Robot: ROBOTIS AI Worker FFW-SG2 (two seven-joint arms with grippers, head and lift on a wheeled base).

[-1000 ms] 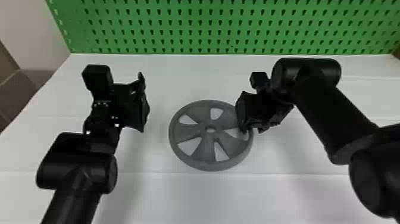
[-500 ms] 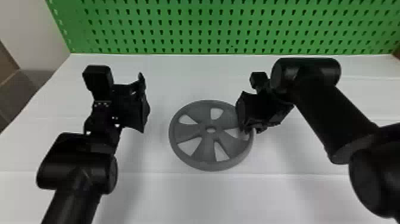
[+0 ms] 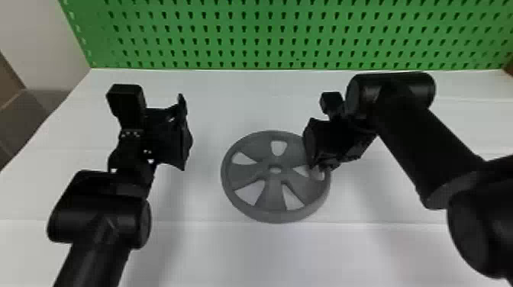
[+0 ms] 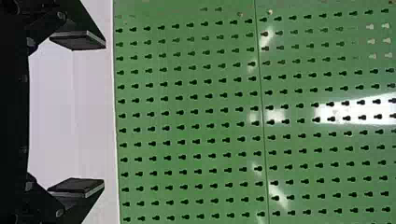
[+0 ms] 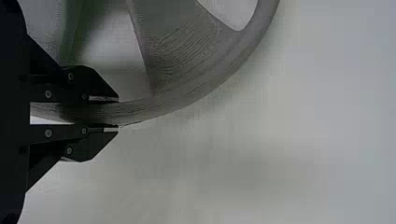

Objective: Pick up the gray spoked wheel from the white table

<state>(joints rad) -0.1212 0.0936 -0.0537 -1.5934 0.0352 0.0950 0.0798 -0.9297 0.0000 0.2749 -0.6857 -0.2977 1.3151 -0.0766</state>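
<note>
The gray spoked wheel (image 3: 271, 194) lies flat on the white table (image 3: 244, 252) in the middle of the head view. At its right rim is my right gripper (image 3: 320, 168). In the right wrist view the wheel (image 5: 182, 88) has its rim pinched between the two fingers of my right gripper (image 5: 109, 114), one finger inside an opening and the other outside. My left gripper (image 3: 185, 131) is parked left of the wheel, apart from it; in the left wrist view that left gripper (image 4: 88, 114) is wide open with nothing between its fingers.
A green perforated panel (image 3: 267, 34) stands along the table's back edge. A gray-brown surface (image 3: 23, 118) lies beyond the table's left edge. Bare table separates the wheel from my left gripper.
Near the right fingertips, slightly more of the wheel's rim area is visible than one second ago. Both arms stay nearly in place, and the wheel has shifted slightly right and toward the front.
</note>
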